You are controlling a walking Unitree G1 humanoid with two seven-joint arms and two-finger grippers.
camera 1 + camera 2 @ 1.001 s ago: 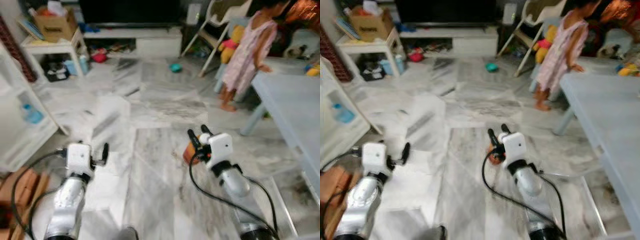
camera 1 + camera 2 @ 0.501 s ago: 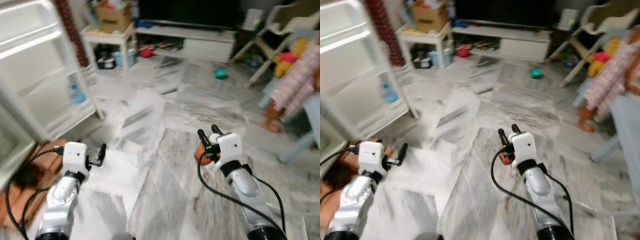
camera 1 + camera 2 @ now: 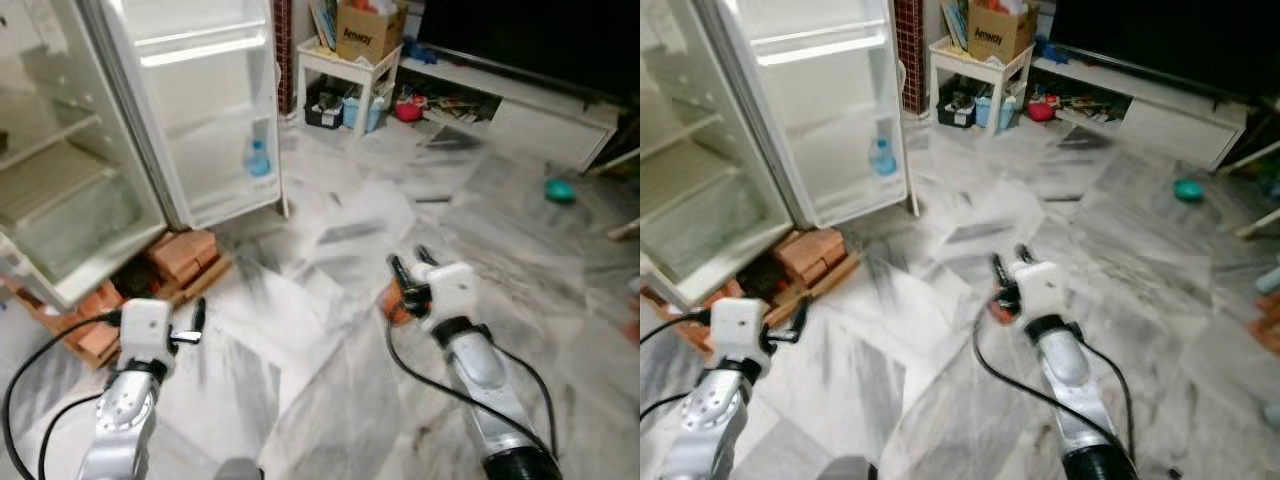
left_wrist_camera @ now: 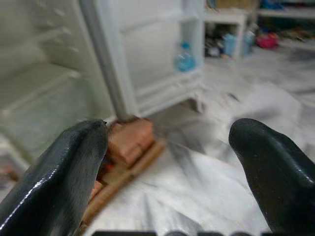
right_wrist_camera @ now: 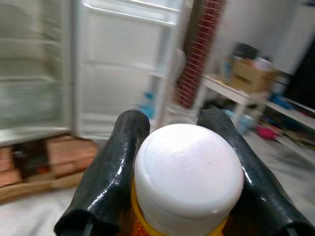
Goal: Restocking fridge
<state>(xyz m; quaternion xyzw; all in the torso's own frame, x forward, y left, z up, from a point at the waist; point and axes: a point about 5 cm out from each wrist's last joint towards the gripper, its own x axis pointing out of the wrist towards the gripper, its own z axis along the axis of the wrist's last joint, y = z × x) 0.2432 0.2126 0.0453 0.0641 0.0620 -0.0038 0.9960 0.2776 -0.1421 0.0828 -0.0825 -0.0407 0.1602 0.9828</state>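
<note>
A white fridge stands at the robot's left with its door swung wide open, the shelves inside looking bare; the body appears propped on red bricks and wooden blocks. One blue bottle sits in the door's lower rack. A pale marbled floor stretches ahead toward a small white side table carrying a cardboard box, with a low TV cabinet beyond.

The right gripper is held out in front at mid height, its two black fingers closed around an orange-yellow jar with a white lid, the lid facing the wrist camera. The jar is probably carried this way, clear of the floor and pointed at the fridge, so it can go straight onto a shelf.

The left gripper is held low near the bricks, fingers spread wide with nothing between them, probably kept free to steady the door.
</note>
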